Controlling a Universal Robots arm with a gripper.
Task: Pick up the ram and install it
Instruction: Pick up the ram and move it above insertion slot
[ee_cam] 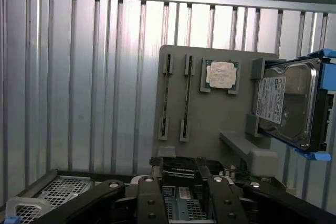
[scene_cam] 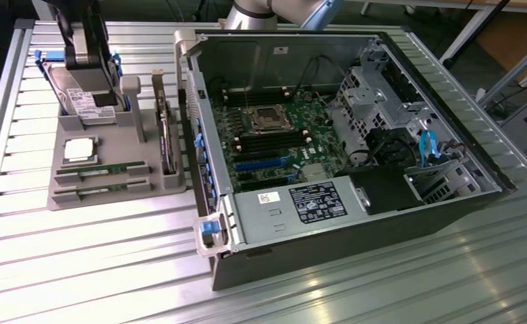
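Observation:
Two ram sticks, thin green boards, lie side by side in slots of the grey holder tray (scene_cam: 119, 201): one (scene_cam: 101, 169) and the other (scene_cam: 101, 191). The wrist view looks down on them from high up, one (ee_cam: 165, 93) beside the other (ee_cam: 187, 95). My gripper (ee_cam: 184, 182) is open, its dark fingers (ee_cam: 151, 200) apart with nothing between them. It hangs well above the tray's edge and the case beside it, far from both sticks.
On the same tray (ee_cam: 220, 119) are a silver CPU (scene_cam: 79, 150) and an upright hard drive with blue rails (scene_cam: 83, 94). The open computer case (scene_cam: 211, 202), with its motherboard (scene_cam: 276, 128), stands on the exterior view's right of the tray. Ribbed metal tabletop lies all around.

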